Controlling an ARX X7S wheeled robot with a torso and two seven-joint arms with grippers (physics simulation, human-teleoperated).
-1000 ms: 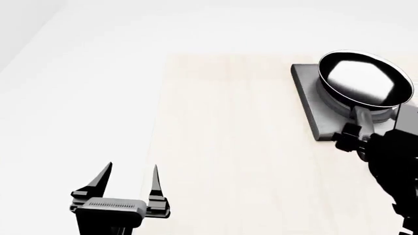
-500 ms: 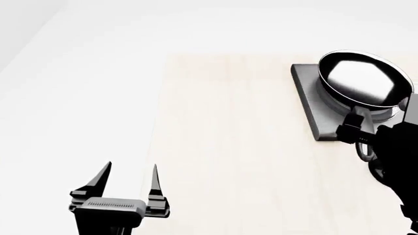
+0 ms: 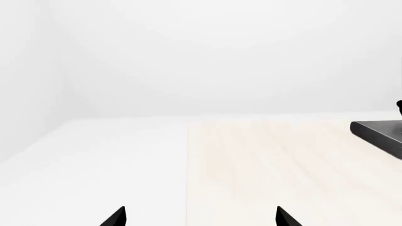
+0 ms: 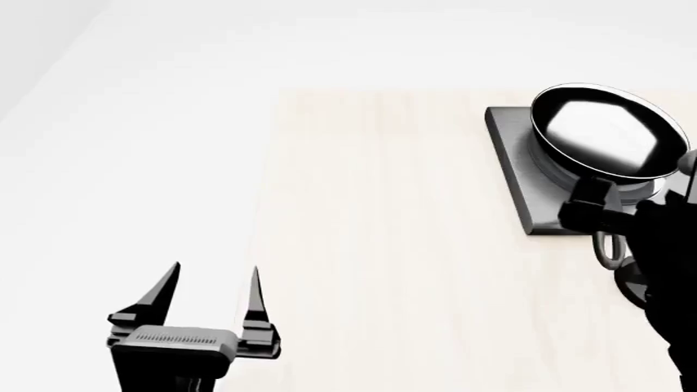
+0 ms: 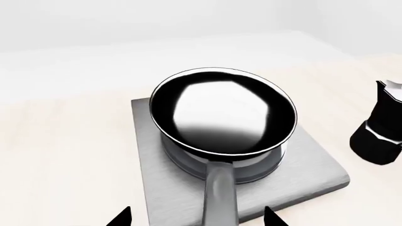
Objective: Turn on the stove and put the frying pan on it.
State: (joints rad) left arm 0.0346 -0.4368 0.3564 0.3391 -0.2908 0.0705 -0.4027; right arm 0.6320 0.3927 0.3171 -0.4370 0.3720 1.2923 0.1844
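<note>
Glossy black, the frying pan (image 5: 223, 113) is seen resting on the burner rings of the dark grey stove (image 5: 157, 188), its bowl roughly centred on the slab and its long handle (image 5: 220, 197) reaching out over the near edge toward the right gripper (image 5: 196, 217). In the right wrist view the two fingertips of that gripper are spread wide on either side of the handle, with clear gaps between; nothing is clamped. In the head view the right arm is a dark mass at the stove's near corner, and the handle's end loop can be made out beside it. The left gripper (image 4: 212, 292) is held over the white part of the table (image 4: 360, 245), well apart from the stove, its fingers parted and empty.

The placing step is judged to be essentially done. The stove's knob can be seen only partly, in the head view, so whether the stove has been switched on cannot be told.

Several risks are suggested. If the right gripper were drawn back crookedly, a finger could catch the handle and the pan could be dragged or tipped off the rings. A moka pot (image 5: 380, 136) stands just beside the stove on the pale wood and could be knocked by a sideways sweep of the arm.
</note>
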